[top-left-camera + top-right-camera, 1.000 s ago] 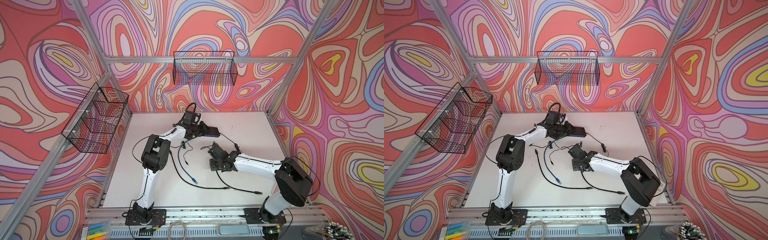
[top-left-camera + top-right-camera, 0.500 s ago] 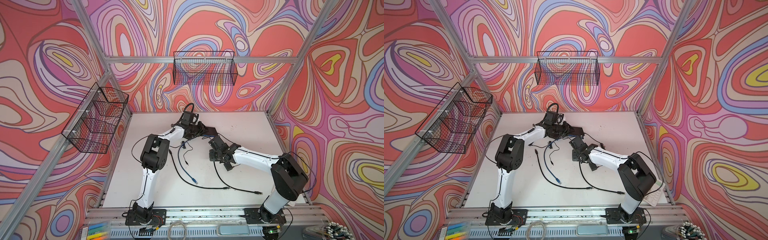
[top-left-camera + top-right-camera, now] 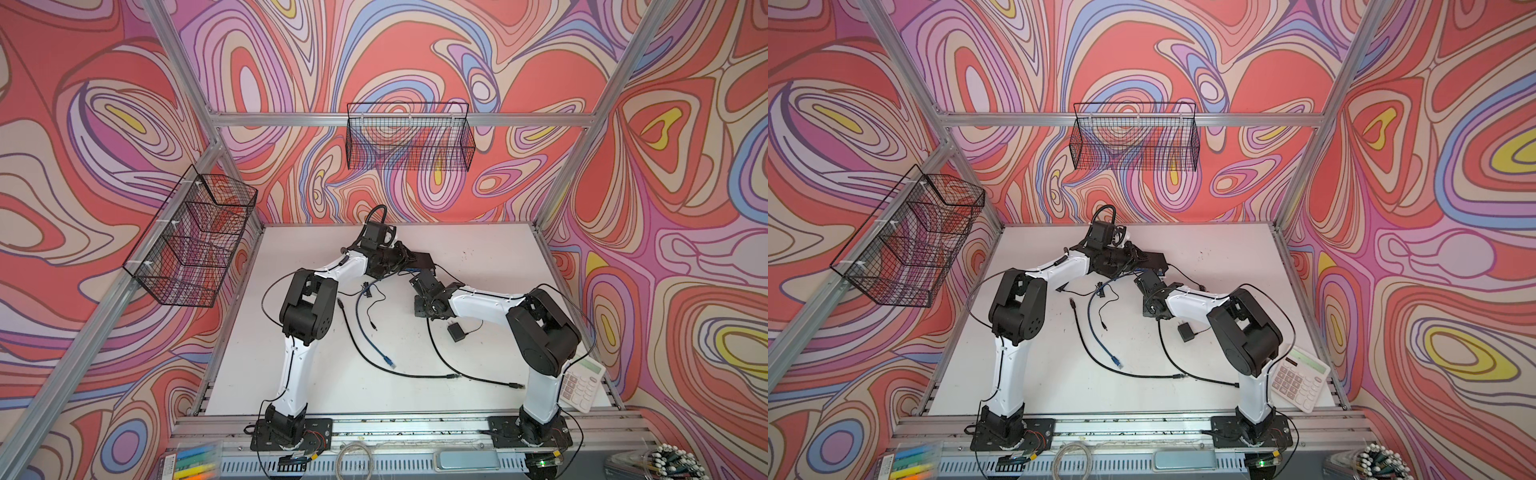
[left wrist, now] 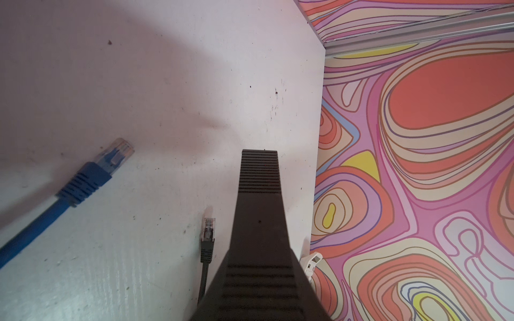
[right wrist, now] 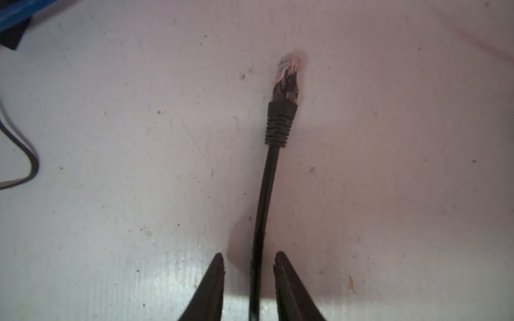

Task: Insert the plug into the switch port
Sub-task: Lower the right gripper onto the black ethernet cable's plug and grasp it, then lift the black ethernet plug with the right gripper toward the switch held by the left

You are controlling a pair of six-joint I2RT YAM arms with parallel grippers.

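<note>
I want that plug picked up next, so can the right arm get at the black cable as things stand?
Probably yes. The right gripper is open with the black cable lying between its fingers, some way behind the plug, and nothing on the table blocks it.
</note>
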